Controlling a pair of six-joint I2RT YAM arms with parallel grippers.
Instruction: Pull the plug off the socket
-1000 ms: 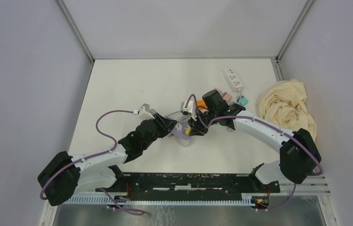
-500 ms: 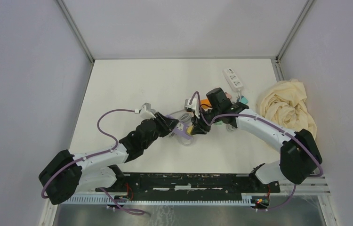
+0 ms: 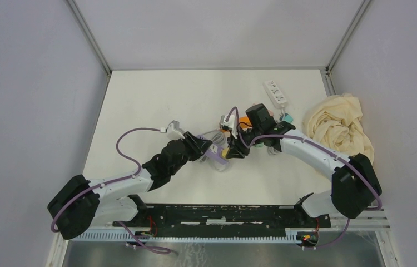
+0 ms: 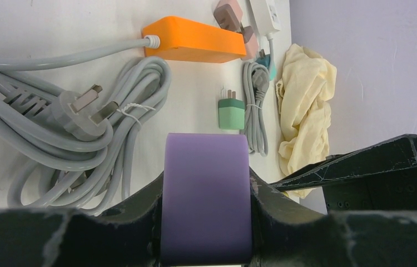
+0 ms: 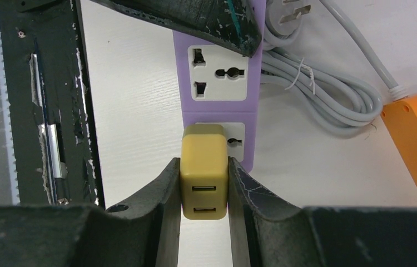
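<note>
Matt plastic plug [image 5: 204, 167]; smooth plastic socket [image 5: 217, 109]; rumpled cloth [image 3: 337, 128].

Layout around the power strip [image 5: 216, 72] in the middle of the desk [image 3: 156, 100].
The charger plug [image 5: 203, 167] sits in its end socket; the coiled cable [image 4: 84, 128] lies just beside it; the cloth [image 3: 337, 125] lies well to its right.

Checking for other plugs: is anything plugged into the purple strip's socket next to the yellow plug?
No, the socket beside the yellow plug on the purple strip shows bare holes.
</note>
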